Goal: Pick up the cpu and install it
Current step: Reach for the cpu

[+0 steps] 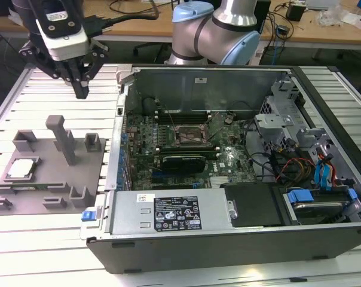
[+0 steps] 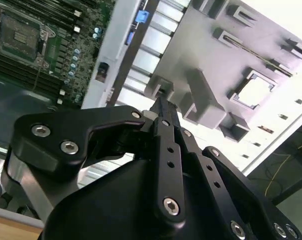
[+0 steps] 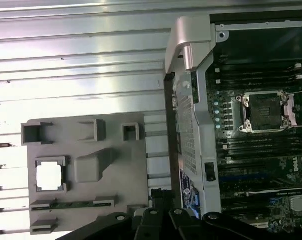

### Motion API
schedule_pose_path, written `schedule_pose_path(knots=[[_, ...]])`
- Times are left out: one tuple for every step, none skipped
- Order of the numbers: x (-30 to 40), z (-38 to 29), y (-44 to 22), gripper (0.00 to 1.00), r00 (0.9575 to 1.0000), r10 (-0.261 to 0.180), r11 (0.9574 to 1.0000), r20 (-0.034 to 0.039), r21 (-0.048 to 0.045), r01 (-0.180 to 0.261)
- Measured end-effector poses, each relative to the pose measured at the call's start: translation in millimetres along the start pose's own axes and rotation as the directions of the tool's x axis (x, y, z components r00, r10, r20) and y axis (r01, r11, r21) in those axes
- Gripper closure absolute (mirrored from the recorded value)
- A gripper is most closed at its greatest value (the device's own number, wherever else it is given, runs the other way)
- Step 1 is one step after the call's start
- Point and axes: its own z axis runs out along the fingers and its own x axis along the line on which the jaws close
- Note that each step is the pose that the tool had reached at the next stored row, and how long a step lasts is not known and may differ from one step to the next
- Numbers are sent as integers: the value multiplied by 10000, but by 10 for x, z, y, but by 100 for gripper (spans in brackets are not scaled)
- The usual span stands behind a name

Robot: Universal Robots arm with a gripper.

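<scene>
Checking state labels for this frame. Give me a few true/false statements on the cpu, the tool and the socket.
1. The cpu lies in a recess of the grey fixture plate. True.
2. The tool is holding the cpu. False: it hangs apart from the cpu, shut, with nothing in it.
3. A silvery chip already sits in the socket. False: the socket's inside is dark, with no chip in it.
4. The fixture plate lies on the slatted table, at the exterior view's left of the computer case. True.
</scene>
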Motion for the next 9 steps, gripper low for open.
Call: schedule_pose_path(knots=[[31, 0, -3, 89, 10000, -1, 10000, 0, 0, 1], [95, 3, -7, 89, 10000, 2, 10000, 0, 1, -2], [130, 7, -10, 89, 10000, 2, 10000, 1, 0, -2], [162, 11, -13, 89, 10000, 1, 10000, 0, 1, -1], [220, 19, -18, 89, 10000, 0, 10000, 1, 0, 0], [261, 26, -21, 89, 10000, 0, 10000, 0, 1, 0], [293, 33, -23, 89, 10000, 1, 10000, 1, 0, -1], [334, 41, -27, 89, 10000, 2, 10000, 1, 0, -2], [368, 49, -30, 89, 10000, 2, 10000, 1, 0, -2]])
